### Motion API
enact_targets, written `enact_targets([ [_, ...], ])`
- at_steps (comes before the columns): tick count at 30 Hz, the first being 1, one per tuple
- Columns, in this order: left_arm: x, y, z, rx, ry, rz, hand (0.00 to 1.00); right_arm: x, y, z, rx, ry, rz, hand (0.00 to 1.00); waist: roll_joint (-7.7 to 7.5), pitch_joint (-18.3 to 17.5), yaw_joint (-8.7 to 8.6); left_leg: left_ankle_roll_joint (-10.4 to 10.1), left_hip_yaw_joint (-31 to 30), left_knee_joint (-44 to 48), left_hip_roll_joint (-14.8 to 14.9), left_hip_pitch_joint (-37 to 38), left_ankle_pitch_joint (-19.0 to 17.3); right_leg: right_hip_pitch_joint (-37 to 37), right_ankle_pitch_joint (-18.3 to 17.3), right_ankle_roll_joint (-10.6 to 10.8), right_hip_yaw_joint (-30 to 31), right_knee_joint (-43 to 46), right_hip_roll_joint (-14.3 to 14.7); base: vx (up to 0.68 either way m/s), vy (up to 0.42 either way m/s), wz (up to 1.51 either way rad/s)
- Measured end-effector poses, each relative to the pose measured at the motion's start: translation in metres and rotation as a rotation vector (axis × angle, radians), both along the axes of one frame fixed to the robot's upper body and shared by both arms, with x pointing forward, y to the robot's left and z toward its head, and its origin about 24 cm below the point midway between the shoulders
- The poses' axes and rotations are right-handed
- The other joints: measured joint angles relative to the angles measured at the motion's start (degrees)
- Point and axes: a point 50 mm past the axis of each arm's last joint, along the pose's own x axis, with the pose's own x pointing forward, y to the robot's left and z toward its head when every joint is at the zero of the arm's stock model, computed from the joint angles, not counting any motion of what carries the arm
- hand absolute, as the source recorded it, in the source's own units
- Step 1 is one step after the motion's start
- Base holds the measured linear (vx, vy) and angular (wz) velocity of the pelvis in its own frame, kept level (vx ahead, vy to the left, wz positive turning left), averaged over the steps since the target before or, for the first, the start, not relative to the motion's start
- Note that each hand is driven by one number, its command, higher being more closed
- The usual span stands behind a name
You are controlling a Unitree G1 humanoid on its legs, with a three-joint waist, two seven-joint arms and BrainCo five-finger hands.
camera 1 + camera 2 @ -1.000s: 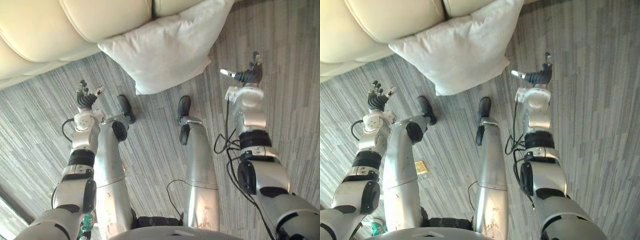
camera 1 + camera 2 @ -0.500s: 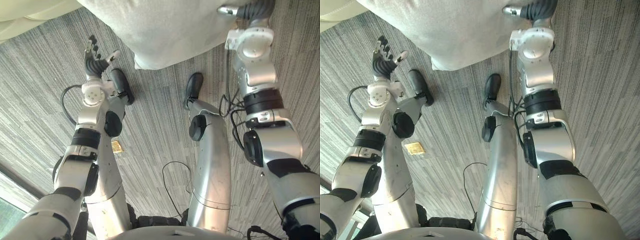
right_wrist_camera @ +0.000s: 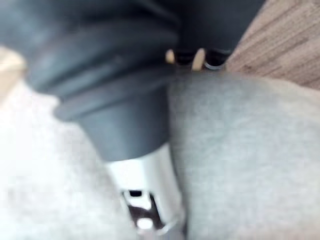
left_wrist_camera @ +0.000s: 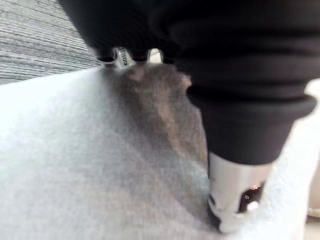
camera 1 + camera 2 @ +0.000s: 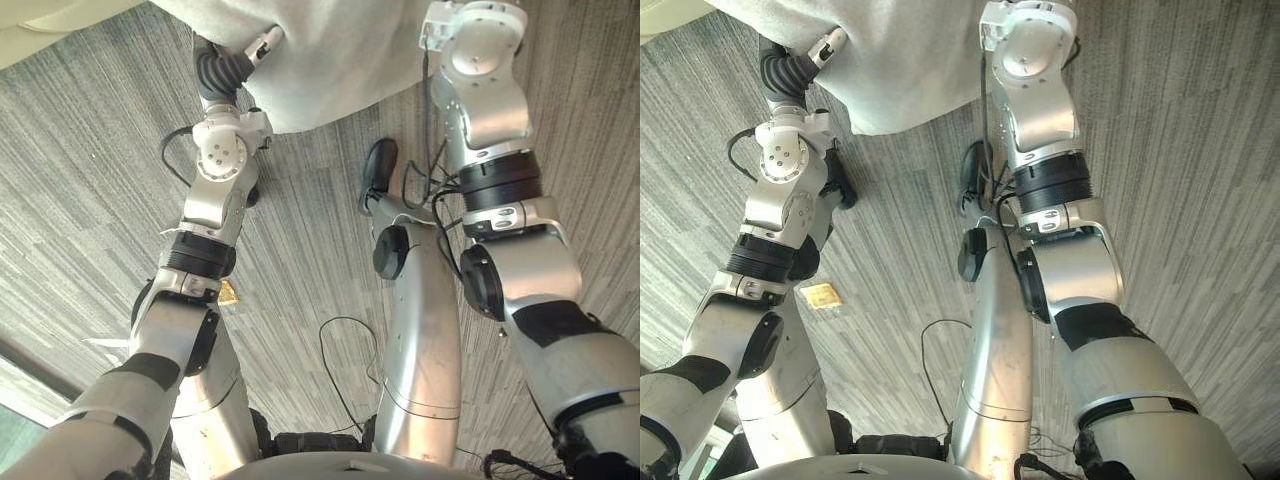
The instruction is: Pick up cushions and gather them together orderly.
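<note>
Well short of the cushion [image 5: 340, 50], on our side of it, a small yellow scrap [image 5: 230, 292] lies on the grey striped carpet [image 5: 80, 200]. Further out, the left hand [image 5: 262, 42] sits at the cushion's left lower edge, thumb laid on the pale cloth. The right hand [image 3: 150, 195] presses the cushion's opposite side in the same way. For neither hand can we tell whether it has closed on the fabric or merely rests against it. The cushion sits between the two hands, and we cannot tell whether its lower corner touches the carpet. Beyond the cushion's left side shows a strip of cream sofa [image 5: 30, 20].

We judge the cushion light, soft and yielding, with a cloth cover that grips well and nothing to break. Pinched at one corner it would sag and fold. We would hold it by both sides at mid-height, squeezing gently so it keeps its shape.
</note>
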Motion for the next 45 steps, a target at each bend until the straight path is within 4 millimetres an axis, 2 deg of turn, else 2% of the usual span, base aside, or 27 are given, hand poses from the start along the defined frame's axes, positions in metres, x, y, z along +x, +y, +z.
enact_targets([
  [5,-0.002,0.011,-0.003,-0.041,0.008,0.034,1.0,-0.014,0.011,0.01,0.004,-0.078,0.055,1.0,0.03,-0.02,-0.63,-0.91,-0.4,-2.01,0.23,2.01,1.04,1.93,1.06,-0.67,-0.52,-2.25,0.91,-0.05,-0.018,-0.07],
  [12,-0.013,0.016,-0.011,-0.076,-0.011,0.021,1.0,-0.038,0.019,-0.015,0.024,-0.156,0.154,1.0,0.06,-0.16,-0.97,-2.55,-2.18,-1.67,1.33,5.95,0.58,6.22,-0.51,-2.05,-1.9,-1.51,1.78,-0.02,-0.035,-0.02],
  [15,-0.025,0.017,-0.011,-0.079,-0.053,0.02,1.0,-0.051,0.02,-0.027,0.066,-0.218,0.218,1.0,0.12,-0.45,-1.08,-3.26,-3.07,-3.0,1.86,8.86,0.16,9.66,-1.05,-2.49,-2.9,-2.87,2.54,-0.03,-0.036,-0.06],
  [16,-0.03,0.017,-0.016,-0.081,-0.065,0.021,1.0,-0.055,0.017,-0.037,0.097,-0.235,0.236,1.0,0.07,-3.16,-1.08,-3.6,-3.23,-3.95,1.86,8.51,0.11,9.44,-1.16,-2.48,-3.33,-3.73,2.68,0.0,0.0,0.0],
  [18,-0.039,0.013,-0.013,-0.086,-0.114,0.016,1.0,-0.065,0.013,-0.044,0.144,-0.288,0.263,1.0,0.1,-3.79,-1.03,-3.86,-3.13,-5.39,1.87,10.97,0.86,11.88,-0.94,-2.92,-3.73,-5.23,2.73,0.02,-0.003,0.02],
  [19,-0.043,0.014,-0.013,-0.081,-0.127,0.023,1.0,-0.066,0.011,-0.052,0.173,-0.291,0.284,1.0,0.06,-3.87,-1.06,-4.32,-3.22,-6.3,1.87,12.65,1.19,13.79,-0.75,-2.92,-4.11,-6.21,2.87,0.05,-0.001,0.01],
  [21,-0.049,0.013,-0.02,-0.079,-0.135,0.031,1.0,-0.064,0.007,-0.074,0.194,-0.263,0.312,1.0,0.03,-6.3,-1.27,-4.6,-3.29,-8.01,1.86,15.09,1.41,16.62,-0.73,-2.91,-4.93,-8.04,2.87,0.08,0.006,0.04],
  [22,-0.049,0.012,-0.021,-0.079,-0.133,0.031,1.0,-0.064,0.006,-0.078,0.197,-0.251,0.315,1.0,0.02,-6.31,-1.24,-4.61,-3.29,-8.16,1.89,15.75,1.43,17.32,-0.72,-2.9,-5.04,-8.29,2.87,0.11,0.01,0.02],
  [24,-0.052,0.011,-0.034,-0.076,-0.103,0.041,1.0,-0.06,0.005,-0.105,0.222,-0.161,0.34,1.0,0.01,-6.32,-1.05,-4.69,-3.19,-9.35,1.86,21.32,1.46,23.33,-0.6,-2.69,-6.16,-9.96,2.71,0.09,0.006,-0.01],
  [25,-0.055,0.011,-0.037,-0.08,-0.102,0.038,1.0,-0.06,0.005,-0.111,0.228,-0.143,0.343,1.0,-0.02,-6.35,-1.08,-4.69,-3.18,-9.57,1.85,22.67,1.44,24.74,-0.6,-2.68,-6.29,-10.36,2.7,0.09,0.012,0.02],
  [27,-0.069,0.012,-0.042,-0.086,-0.122,0.017,1.0,-0.068,0.001,-0.133,0.231,-0.113,0.352,1.0,-0.01,-6.38,-1.14,-4.85,-3.05,-10.28,1.8,27.57,0.77,29.97,-0.73,-2.45,-6.72,-12.3,2.67,0.09,0.022,0.02],
  [28,-0.07,0.012,-0.044,-0.082,-0.12,0.015,1.0,-0.07,0.0,-0.138,0.234,-0.104,0.355,1.0,-0.01,-6.38,-1.1,-5.04,-2.9,-10.71,1.73,28.78,0.43,31.18,-0.76,-2.41,-6.75,-12.78,2.62,0.07,0.04,0.05],
  [30,-0.077,0.012,-0.066,-0.055,-0.062,0.016,1.0,-0.075,-0.002,-0.175,0.252,0.002,0.388,1.0,-0.14,-8.62,-1.4,-5.12,-2.4,-13.06,0.86,34.28,-1.07,36.62,-1.18,-1.72,-7.15,-15.3,2.07,0.07,0.047,0.08],
  [31,-0.079,0.012,-0.072,-0.051,-0.047,0.014,1.0,-0.077,-0.004,-0.182,0.262,0.024,0.394,1.0,-0.17,-8.94,-1.41,-4.94,-2.2,-13.44,0.7,35.57,-1.27,37.84,-1.23,-1.64,-7.18,-15.71,1.88,0.06,0.046,0.14],
  [33,-0.088,0.009,-0.098,-0.037,0.038,-0.012,1.0,-0.088,-0.009,-0.222,0.31,0.153,0.403,1.0,-0.23,-9.2,-1.48,-5.01,-1.69,-15.07,-0.45,43.14,-1.83,45.52,-1.6,-0.99,-7.04,-17.79,1.22,0.07,0.045,0.17],
  [36,-0.104,0.009,-0.121,-0.026,0.107,-0.034,1.0,-0.104,-0.01,-0.26,0.387,0.276,0.429,1.0,-0.53,-10.6,-1.53,-4.93,-0.84,-17.99,-1.43,51.31,-2.11,54.02,-1.47,-0.24,-7.38,-21.8,0.79,0.09,0.05,0.12],
  [37,-0.112,0.011,-0.132,-0.025,0.146,-0.033,1.0,-0.112,-0.009,-0.275,0.405,0.331,0.444,1.0,-0.61,-12.12,-1.55,-4.76,-0.25,-19.58,-1.86,55.55,-2.24,58.26,-1.31,0.03,-7.42,-23.86,0.79,0.12,0.039,0.07],
  [38,-0.115,0.012,-0.136,-0.024,0.159,-0.032,1.0,-0.115,-0.009,-0.279,0.406,0.348,0.447,1.0,-0.62,-12.7,-1.54,-4.79,-0.08,-20.12,-1.98,56.86,-2.35,59.68,-1.24,0.17,-7.41,-24.67,0.79,0.17,0.049,0.05],
  [40,-0.128,0.018,-0.151,-0.021,0.205,-0.028,1.0,-0.127,-0.007,-0.293,0.405,0.402,0.465,1.0,-0.65,-15.47,-1.33,-4.93,0.85,-23.17,-2.23,64.04,-2.74,66.93,-0.6,0.83,-7.49,-29.27,1.04,0.15,0.056,-0.03],
  [41,-0.137,0.021,-0.156,-0.016,0.212,-0.025,1.0,-0.135,-0.008,-0.295,0.4,0.409,0.477,1.0,-0.83,-17.66,-0.93,-4.96,1.54,-25.48,-2.45,67.23,-2.86,70.13,-0.23,0.98,-7.46,-32.06,1.13,0.12,0.047,-0.06],
  [45,-0.153,0.026,-0.167,-0.008,0.238,-0.024,1.0,-0.144,-0.008,-0.299,0.383,0.429,0.501,1.0,-1.43,-22.65,-0.47,-4.95,3.01,-30.95,-3.16,74.05,-2.78,77.36,1.58,1.26,-7.55,-39.4,1.41,0.16,0.025,-0.05],
])
